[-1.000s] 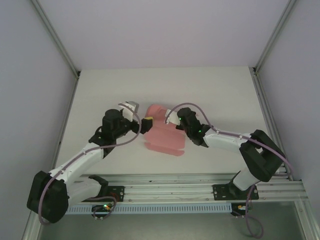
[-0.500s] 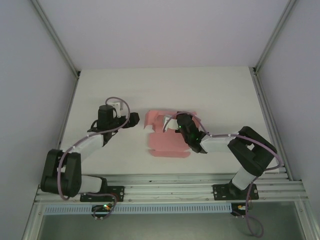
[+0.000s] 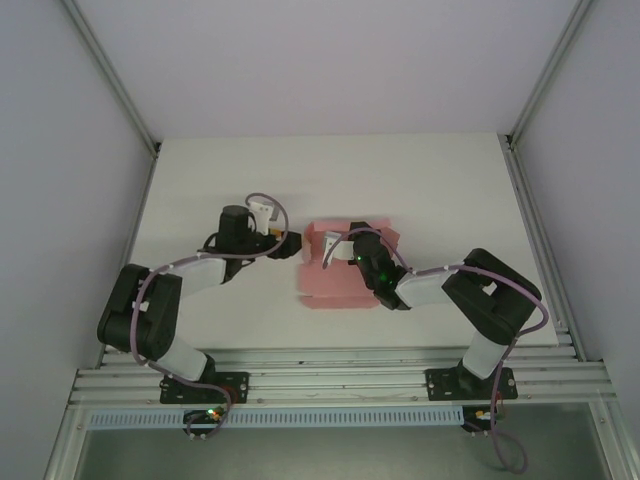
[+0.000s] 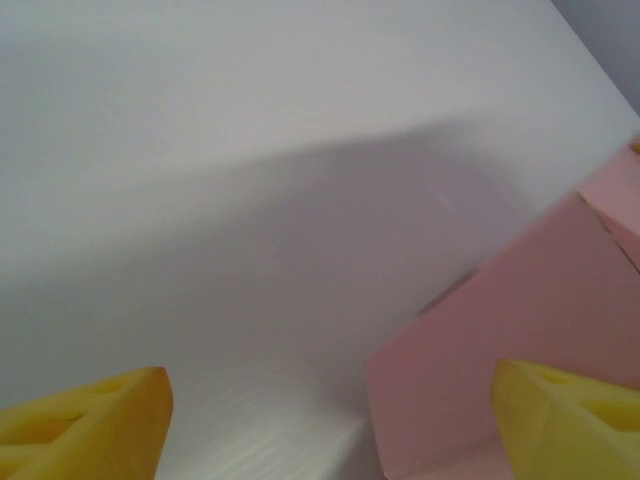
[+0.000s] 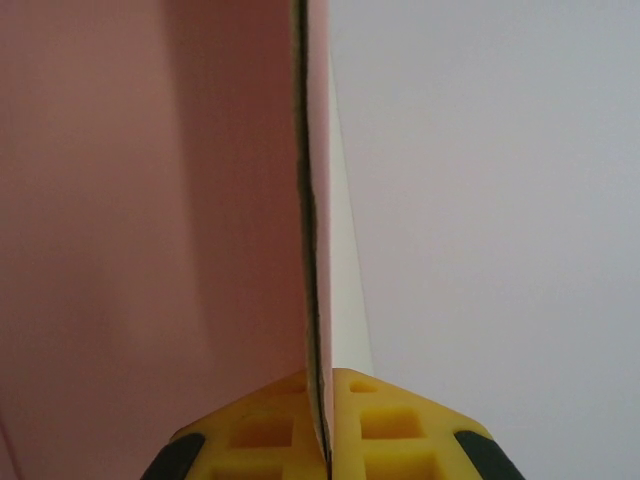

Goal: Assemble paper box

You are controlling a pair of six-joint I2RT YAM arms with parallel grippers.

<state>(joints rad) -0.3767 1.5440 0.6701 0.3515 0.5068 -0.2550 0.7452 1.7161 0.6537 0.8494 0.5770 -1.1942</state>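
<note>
The pale pink paper box [image 3: 335,285] lies partly folded at the middle of the white table [image 3: 430,180], with flaps raised at its far side. My right gripper [image 3: 337,250] reaches over it from the right. In the right wrist view that gripper [image 5: 325,435] is shut on a thin upright edge of the pink card [image 5: 150,200]. My left gripper [image 3: 291,243] sits just off the box's left edge. Its yellow fingers [image 4: 85,425] stand wide apart around the left gripper's centre [image 4: 330,415], and a corner of the pink card [image 4: 500,320] lies between them towards the right finger.
Grey side walls and slanted metal posts [image 3: 110,80] close in the table on both sides. An aluminium rail [image 3: 340,375] with the arm bases runs along the near edge. Bare table stretches behind the box.
The left arm pulled back to the left, then swung in again to the box's left edge. The right gripper stayed over the card, and the sheet's far flaps now stand up more.
</note>
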